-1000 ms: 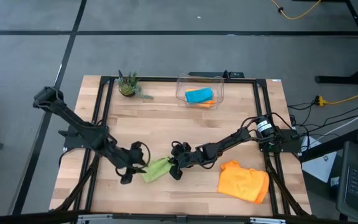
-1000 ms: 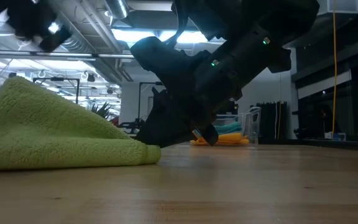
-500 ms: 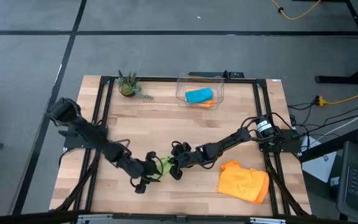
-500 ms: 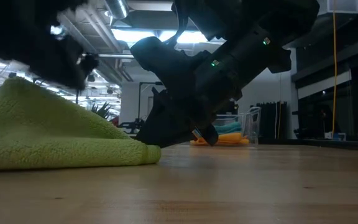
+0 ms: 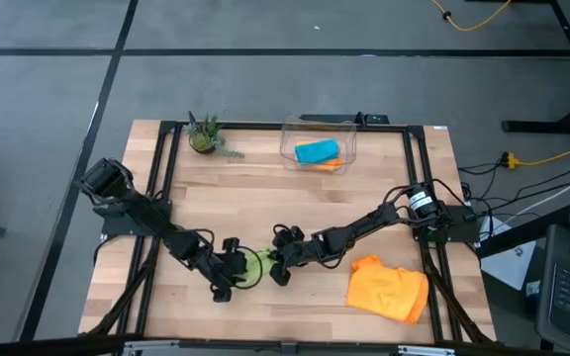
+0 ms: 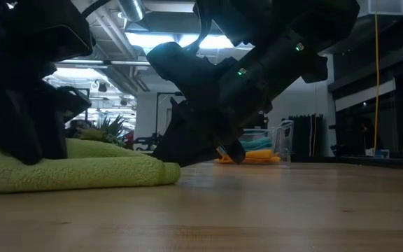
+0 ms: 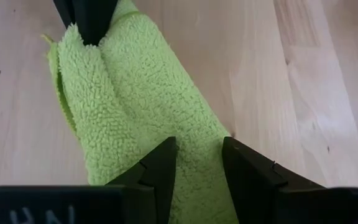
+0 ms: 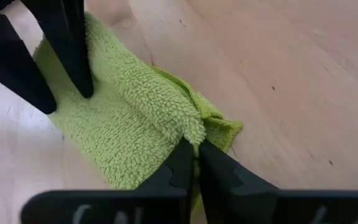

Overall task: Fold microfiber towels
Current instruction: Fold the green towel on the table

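A lime green microfiber towel (image 5: 256, 265) lies folded into a narrow strip on the table's near middle, between my two grippers. My left gripper (image 7: 197, 155) has come in from the left, open, with its tips down on the strip's left end (image 6: 82, 164). My right gripper (image 8: 196, 149) is at the strip's right end, shut on it. An orange towel (image 5: 389, 287) lies crumpled near the right front. A teal towel (image 5: 316, 151) and another orange one (image 5: 327, 165) lie in the clear bin (image 5: 349, 133). My left gripper rests its two spread fingertips (image 7: 163, 163) on top of the green towel's left end, slanting down from the table's left, with a ridge of cloth (image 7: 194, 140) between them. The towel lies flat on the table under them. My right gripper pinches the towel's right end at a folded edge (image 8: 193, 127), several layers thick, between its two fingers. It slants down from the table's right. That end stays on the table.
A small potted plant (image 5: 204, 136) stands at the far left of the table. The clear bin stands at the far middle. Bare wood lies between the bin and the grippers and along the near edge.
My left gripper has moved down and toward the table's right, onto the green towel. The towel's left part stood up in a peak before and is now pressed low and flat.
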Tool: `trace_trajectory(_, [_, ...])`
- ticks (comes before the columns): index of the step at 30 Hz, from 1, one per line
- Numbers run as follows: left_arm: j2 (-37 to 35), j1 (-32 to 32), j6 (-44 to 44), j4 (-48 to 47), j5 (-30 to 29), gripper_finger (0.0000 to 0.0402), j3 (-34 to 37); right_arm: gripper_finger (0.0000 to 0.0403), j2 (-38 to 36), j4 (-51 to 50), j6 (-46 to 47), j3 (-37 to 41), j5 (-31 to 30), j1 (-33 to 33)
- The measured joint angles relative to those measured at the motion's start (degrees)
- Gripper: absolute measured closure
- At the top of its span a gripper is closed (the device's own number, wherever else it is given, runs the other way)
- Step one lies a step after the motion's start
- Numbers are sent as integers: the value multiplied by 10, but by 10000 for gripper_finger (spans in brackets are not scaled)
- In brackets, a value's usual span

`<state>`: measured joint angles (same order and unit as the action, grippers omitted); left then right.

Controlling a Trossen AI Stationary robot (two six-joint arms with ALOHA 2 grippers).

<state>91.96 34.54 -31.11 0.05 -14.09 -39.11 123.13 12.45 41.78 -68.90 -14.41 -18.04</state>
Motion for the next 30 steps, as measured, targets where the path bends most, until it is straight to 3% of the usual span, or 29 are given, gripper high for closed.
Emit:
trace_trajectory(8, [0,0,-14,0,13,276,0,329,-45,-24,-46,3,9,2])
trace_trajectory(17, [0,1,-15,0,15,276,0,328,-100,1,-158,1,-4,-2])
trace_trajectory(24, [0,1,-13,0,12,276,0,327,-49,111,-205,1,11,-14])
trace_trajectory(30, [0,1,-13,3,11,276,0,327,15,188,-215,1,-19,-14])
